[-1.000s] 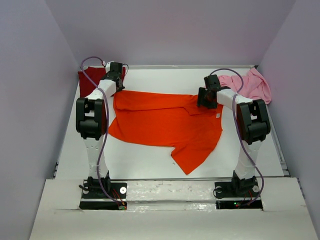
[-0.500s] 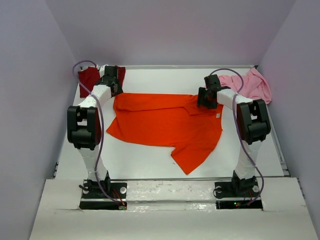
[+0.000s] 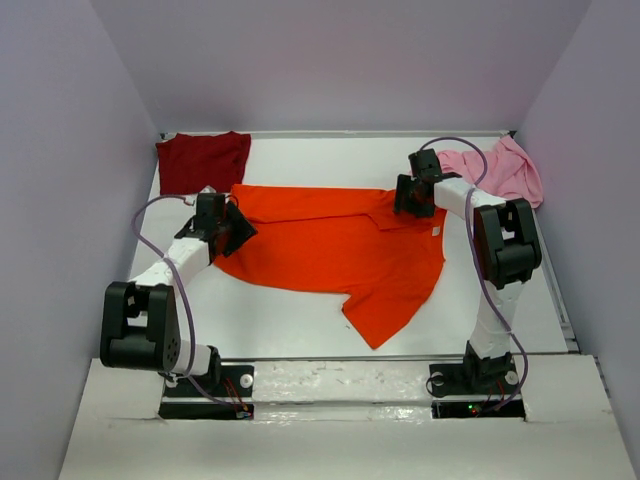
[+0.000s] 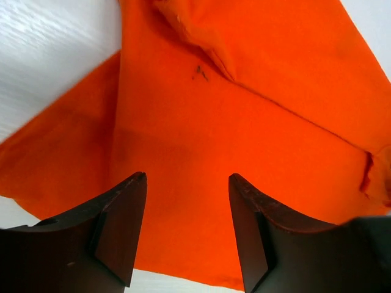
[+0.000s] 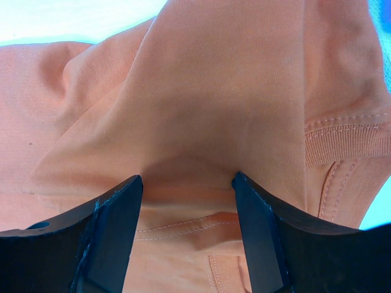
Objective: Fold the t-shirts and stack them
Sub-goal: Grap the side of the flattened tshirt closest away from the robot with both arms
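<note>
Left gripper point(image 3: 232, 228): I see its fingers apart over the orange t-shirt point(image 3: 330, 250), toward the table's left edge.
Right gripper point(image 3: 408, 200): fingers apart, orange cloth bunched between.
Maroon t-shirt point(image 3: 203, 160): far-left corner.
Pink t-shirt point(image 3: 500, 168): far-right corner.

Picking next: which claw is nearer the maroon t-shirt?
Left. The left claw is just in front of the maroon t-shirt; the right claw is far off, by the pink t-shirt.

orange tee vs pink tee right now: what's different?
The orange t-shirt lies spread mostly flat mid-table; the pink t-shirt sits bunched in the far right corner. The left hand and right hand are both open over the orange one, neither at the pink. Both are plain cloth.
</note>
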Controlling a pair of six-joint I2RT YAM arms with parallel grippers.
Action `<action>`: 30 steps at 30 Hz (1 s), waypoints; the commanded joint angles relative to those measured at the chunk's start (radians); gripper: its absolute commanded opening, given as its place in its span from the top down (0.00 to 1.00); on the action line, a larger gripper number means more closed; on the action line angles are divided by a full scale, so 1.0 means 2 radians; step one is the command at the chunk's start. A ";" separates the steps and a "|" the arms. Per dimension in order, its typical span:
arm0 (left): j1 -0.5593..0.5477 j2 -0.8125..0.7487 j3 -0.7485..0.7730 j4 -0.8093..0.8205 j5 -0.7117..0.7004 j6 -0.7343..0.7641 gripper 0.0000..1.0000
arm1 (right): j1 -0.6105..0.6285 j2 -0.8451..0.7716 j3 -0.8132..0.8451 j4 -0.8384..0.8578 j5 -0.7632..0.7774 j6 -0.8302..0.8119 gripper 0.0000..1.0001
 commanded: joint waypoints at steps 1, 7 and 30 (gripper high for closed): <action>-0.002 -0.032 -0.025 0.065 0.052 -0.046 0.35 | 0.001 -0.021 0.006 -0.004 -0.017 0.006 0.32; -0.005 -0.041 -0.035 0.049 -0.009 -0.027 0.36 | 0.001 -0.021 0.003 -0.001 -0.021 0.007 0.32; -0.016 -0.068 -0.031 -0.128 -0.219 -0.004 0.34 | 0.001 -0.013 0.007 0.000 -0.033 0.011 0.32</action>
